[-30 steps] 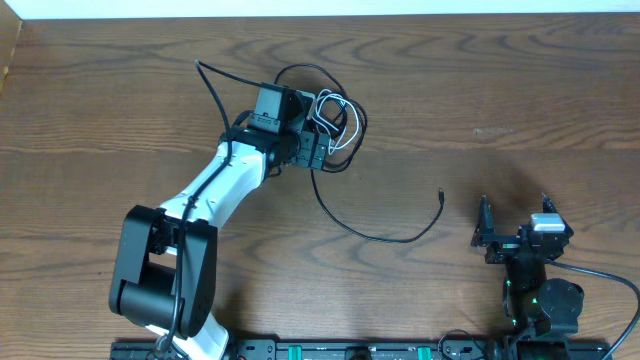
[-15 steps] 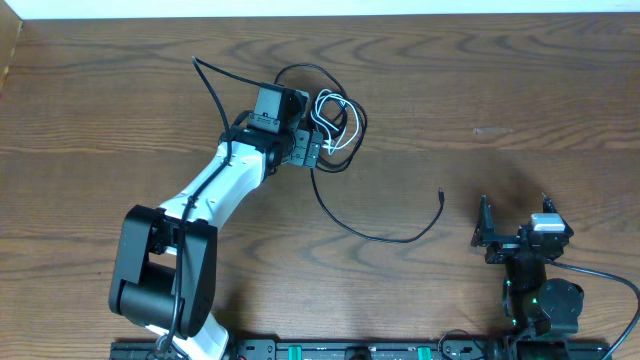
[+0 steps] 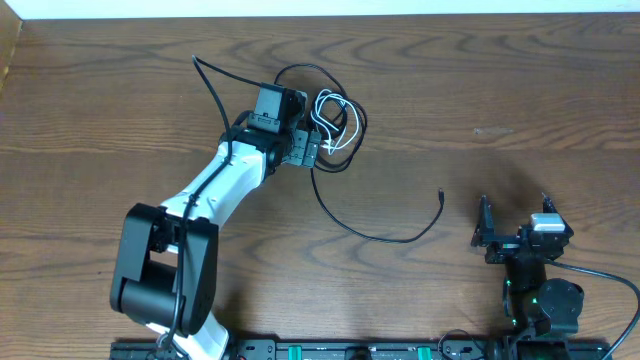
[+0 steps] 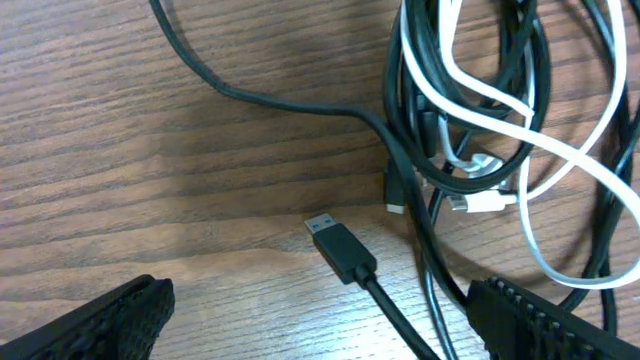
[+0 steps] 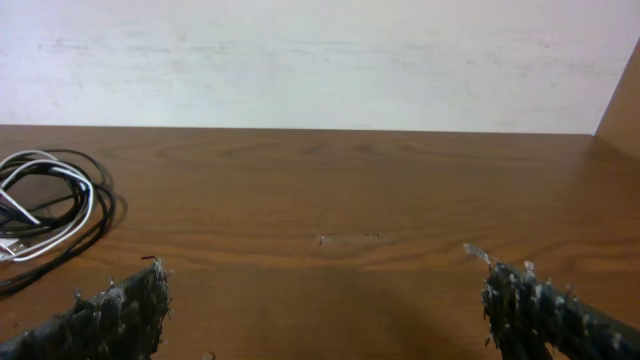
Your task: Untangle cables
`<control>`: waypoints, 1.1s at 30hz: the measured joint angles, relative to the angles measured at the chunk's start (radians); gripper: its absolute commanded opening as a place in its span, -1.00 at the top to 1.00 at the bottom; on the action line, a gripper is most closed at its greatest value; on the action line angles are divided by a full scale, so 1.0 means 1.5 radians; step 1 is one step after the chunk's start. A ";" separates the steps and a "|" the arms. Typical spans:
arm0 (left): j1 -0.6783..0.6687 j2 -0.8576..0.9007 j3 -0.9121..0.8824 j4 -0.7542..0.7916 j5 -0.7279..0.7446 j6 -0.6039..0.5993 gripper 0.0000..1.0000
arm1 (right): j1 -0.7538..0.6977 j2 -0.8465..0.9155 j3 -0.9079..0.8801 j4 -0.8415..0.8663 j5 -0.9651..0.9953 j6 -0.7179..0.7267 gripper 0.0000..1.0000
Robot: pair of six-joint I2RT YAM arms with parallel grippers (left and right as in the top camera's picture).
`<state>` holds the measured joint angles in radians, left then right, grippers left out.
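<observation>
Your left gripper (image 3: pixel 308 150) hangs open at the upper middle of the frame, just left of the white cable (image 4: pixel 487 201), which is looped among coils of the black cable (image 3: pixel 380 238). Your right gripper (image 3: pixel 514 222) stands open at lower right, well apart from both.

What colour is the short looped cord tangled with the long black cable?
The short cord is white, clearest in the left wrist view.

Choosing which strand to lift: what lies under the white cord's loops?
Thin black cord strands and brown wooden table show beneath the thin white cord; layering inside the bunch is hidden.
</observation>
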<state>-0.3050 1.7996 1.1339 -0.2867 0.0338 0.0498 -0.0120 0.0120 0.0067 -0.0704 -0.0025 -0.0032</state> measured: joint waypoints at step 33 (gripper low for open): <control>0.000 0.009 0.000 0.002 -0.009 0.000 -0.96 | 0.000 0.000 0.000 0.000 0.000 0.000 -0.99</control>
<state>-0.3050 1.8130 1.1339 -0.2832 0.0196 0.0498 -0.0120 0.0120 0.0067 -0.0704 -0.0025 -0.0032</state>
